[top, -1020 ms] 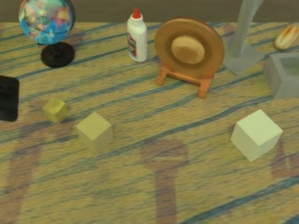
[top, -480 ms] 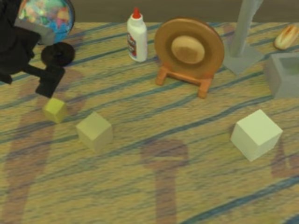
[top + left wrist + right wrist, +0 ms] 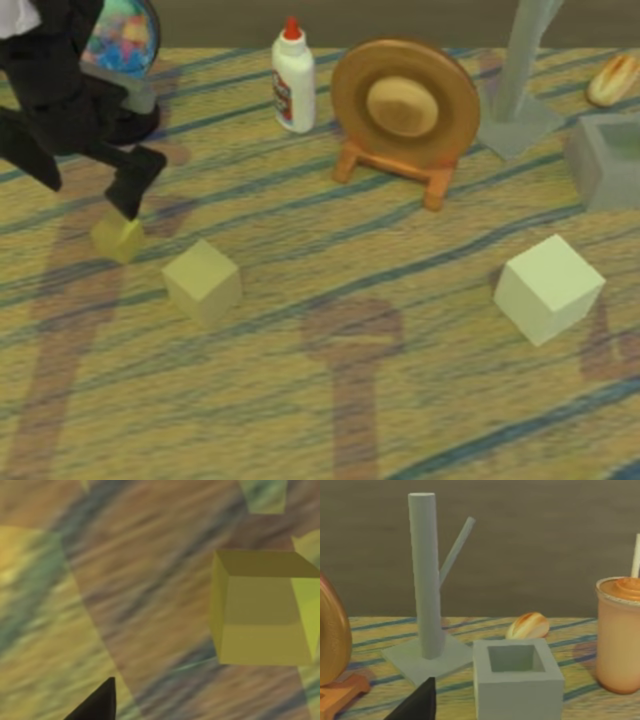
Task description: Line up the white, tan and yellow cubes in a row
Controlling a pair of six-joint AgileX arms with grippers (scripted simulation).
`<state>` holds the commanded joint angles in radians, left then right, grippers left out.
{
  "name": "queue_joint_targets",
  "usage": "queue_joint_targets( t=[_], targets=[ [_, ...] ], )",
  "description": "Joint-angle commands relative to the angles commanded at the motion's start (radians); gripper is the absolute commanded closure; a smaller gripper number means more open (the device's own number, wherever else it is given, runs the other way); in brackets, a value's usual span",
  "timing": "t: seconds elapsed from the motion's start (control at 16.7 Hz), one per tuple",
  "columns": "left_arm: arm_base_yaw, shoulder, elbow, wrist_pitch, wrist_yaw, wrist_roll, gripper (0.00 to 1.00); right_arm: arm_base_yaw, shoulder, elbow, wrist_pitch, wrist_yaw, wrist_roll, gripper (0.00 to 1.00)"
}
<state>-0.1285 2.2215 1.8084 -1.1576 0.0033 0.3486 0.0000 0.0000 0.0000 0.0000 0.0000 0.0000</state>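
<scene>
Olive-yellow, the yellow cube (image 3: 118, 238) sat at the frame's left, just beside the tan cube (image 3: 202, 282); the white cube (image 3: 548, 288) lay far right. Left gripper (image 3: 128, 200) hovered directly above for a grasp, finger spacing indeterminable.

left pincer (image 3: 112, 205) lowered, seemingly over yellow cube (image 3: 118, 238)

No legible text, number or sign anywhere. White glue bottle (image 3: 293, 78) at the table's back carries a dark label patch, lettering unreadable. Globe (image 3: 120, 45) at back left shows coloured map patches only, no readable names. Cubes, plate on its stand and the grey block all plain, unmarked.
</scene>
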Motion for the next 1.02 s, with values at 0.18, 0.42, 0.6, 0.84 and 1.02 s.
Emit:
queue_joint_targets(
  t=[0.18,0.42,0.6,0.84,1.02],
  targets=[
    [0.0,0.0,0.0,0.0,0.0,0.0,0.0,0.0,0.0,0.0,0.0,0.0,0.0,0.0],
    [0.004,0.004,-0.016,0.019,0.0,0.001,0.0,0.0,0.0,0.0,0.0,0.0,0.0,0.0],
    [0.002,0.042,-0.074,0.116,0.0,0.002,0.0,0.0,0.0,0.0,0.0,0.0,0.0,0.0],
    [0.001,0.103,-0.161,0.27,0.001,0.002,0.0,0.0,0.0,0.0,0.0,0.0,0.0,0.0],
    [0.001,0.116,-0.177,0.293,0.001,0.003,0.0,0.0,0.0,0.0,0.0,0.0,0.0,0.0]
  ],
)
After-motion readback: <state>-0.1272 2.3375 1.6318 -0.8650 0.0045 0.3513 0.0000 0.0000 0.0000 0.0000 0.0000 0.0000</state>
